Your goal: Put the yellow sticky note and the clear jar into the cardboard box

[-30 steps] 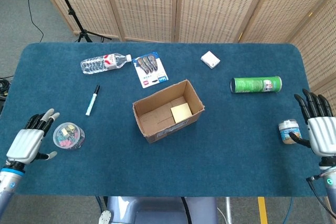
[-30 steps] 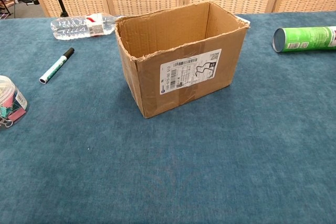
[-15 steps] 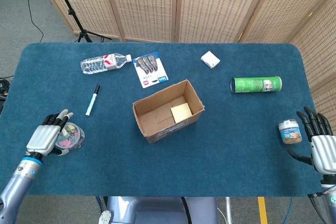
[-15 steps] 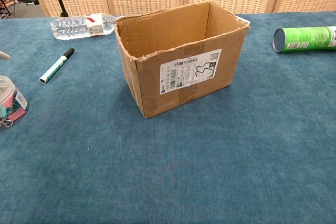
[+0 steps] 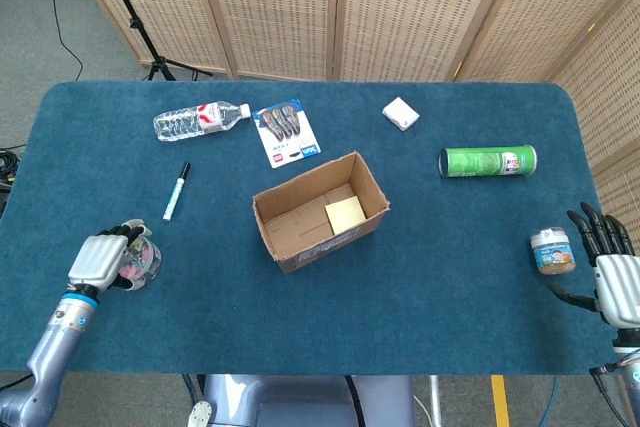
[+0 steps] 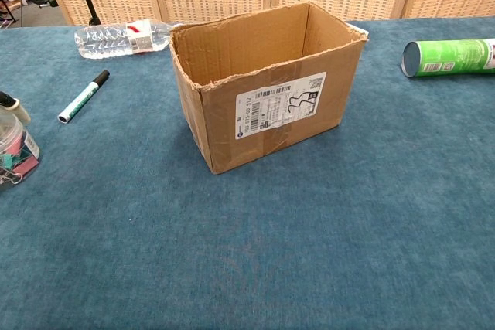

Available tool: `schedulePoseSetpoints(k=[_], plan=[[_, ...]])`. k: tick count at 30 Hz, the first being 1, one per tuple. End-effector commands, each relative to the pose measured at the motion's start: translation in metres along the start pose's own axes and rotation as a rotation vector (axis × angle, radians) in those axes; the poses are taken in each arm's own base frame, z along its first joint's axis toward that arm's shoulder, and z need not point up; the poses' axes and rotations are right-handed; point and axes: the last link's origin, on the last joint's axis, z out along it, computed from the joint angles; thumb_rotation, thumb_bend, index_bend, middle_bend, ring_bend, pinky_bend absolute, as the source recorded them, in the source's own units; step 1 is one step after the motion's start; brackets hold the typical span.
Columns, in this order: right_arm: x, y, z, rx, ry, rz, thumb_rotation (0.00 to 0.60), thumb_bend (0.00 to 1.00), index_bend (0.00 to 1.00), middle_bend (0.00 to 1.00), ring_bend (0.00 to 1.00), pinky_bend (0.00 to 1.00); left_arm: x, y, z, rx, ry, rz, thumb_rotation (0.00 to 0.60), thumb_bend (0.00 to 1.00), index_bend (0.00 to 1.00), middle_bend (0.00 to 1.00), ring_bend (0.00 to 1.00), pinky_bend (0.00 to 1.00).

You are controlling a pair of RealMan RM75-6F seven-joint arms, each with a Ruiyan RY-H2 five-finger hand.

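The cardboard box [image 5: 283, 215] stands open-topped at the table's middle, and the chest view shows its labelled side [image 6: 263, 98]. On the box floor lies the yellow sticky note [image 5: 345, 213]; the chest view hides it. The clear jar [image 5: 146, 259] of coloured clips stands near the front left edge, and it appears at the chest view's left border [image 6: 15, 148]. My left hand [image 5: 103, 257] lies over the jar with its fingers [image 6: 11, 103] curled around it. My right hand [image 5: 616, 277] hovers at the front right edge, fingers spread, holding nothing.
A water bottle [image 5: 200, 119], a marker [image 5: 176, 190] and a carded pack [image 5: 287, 133] lie at the back left. A white block [image 5: 400, 113] and a green can [image 5: 488, 161] lie at the right. A small capped jar [image 5: 552, 251] stands just left of my right hand.
My left hand has moved right onto the clear jar and its fingers have curled around it. My right hand drew back from the small capped jar toward the table's edge.
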Motion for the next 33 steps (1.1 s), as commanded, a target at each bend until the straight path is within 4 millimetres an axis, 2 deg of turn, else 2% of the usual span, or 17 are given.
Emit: schedulePoseSetpoints(k=[1, 6, 10, 13, 15, 17, 21, 23, 26, 33], plan=[[0.0, 0.0, 0.0, -0.003, -0.003, 0.002, 0.6, 0.0, 0.0, 0.0, 0.0, 0.03, 0.002, 0.001, -0.002, -0.001, -0.002, -0.014, 0.6, 0.18, 0.61, 0.49, 0.5, 0.59], [0.001, 0.0, 0.0, -0.009, -0.005, 0.002, 0.6, 0.0, 0.0, 0.0, 0.0, 0.03, 0.023, 0.009, -0.009, -0.048, 0.035, -0.053, 0.6, 0.18, 0.62, 0.5, 0.51, 0.6], [0.001, 0.0, 0.0, -0.008, -0.008, 0.003, 0.6, 0.0, 0.0, 0.0, 0.0, 0.03, 0.061, 0.024, -0.02, -0.152, 0.15, -0.111, 0.6, 0.16, 0.62, 0.5, 0.51, 0.6], [0.001, 0.0, 0.0, -0.008, -0.01, 0.006, 0.6, 0.0, 0.0, 0.0, 0.0, 0.03, 0.098, 0.04, -0.03, -0.274, 0.298, -0.158, 0.6, 0.14, 0.62, 0.5, 0.51, 0.6], [0.002, 0.0, 0.0, -0.01, -0.009, 0.009, 0.6, 0.0, 0.0, 0.0, 0.0, 0.03, 0.131, 0.06, -0.039, -0.394, 0.433, -0.182, 0.6, 0.13, 0.62, 0.5, 0.51, 0.6], [0.002, 0.0, 0.0, -0.01, -0.011, 0.012, 0.6, 0.0, 0.0, 0.0, 0.0, 0.03, 0.155, 0.082, -0.044, -0.497, 0.521, -0.185, 0.6, 0.12, 0.62, 0.5, 0.51, 0.6], [0.002, 0.0, 0.0, -0.011, -0.014, 0.012, 0.6, 0.0, 0.0, 0.0, 0.0, 0.03, 0.182, 0.125, -0.041, -0.629, 0.57, -0.172, 0.6, 0.12, 0.62, 0.5, 0.51, 0.6], [0.002, 0.0, 0.0, -0.011, -0.018, 0.012, 0.6, 0.0, 0.0, 0.0, 0.0, 0.03, 0.19, 0.141, -0.038, -0.665, 0.58, -0.141, 0.6, 0.11, 0.62, 0.5, 0.51, 0.6], [0.001, 0.001, 0.001, -0.012, -0.023, 0.012, 0.6, 0.0, 0.0, 0.0, 0.0, 0.03, 0.198, 0.176, -0.028, -0.726, 0.595, -0.068, 0.6, 0.09, 0.62, 0.5, 0.51, 0.6], [-0.001, 0.001, 0.004, -0.017, -0.037, 0.013, 0.6, 0.0, 0.0, 0.0, 0.0, 0.03, 0.179, 0.235, 0.0, -0.755, 0.526, 0.055, 0.6, 0.09, 0.62, 0.5, 0.51, 0.6]])
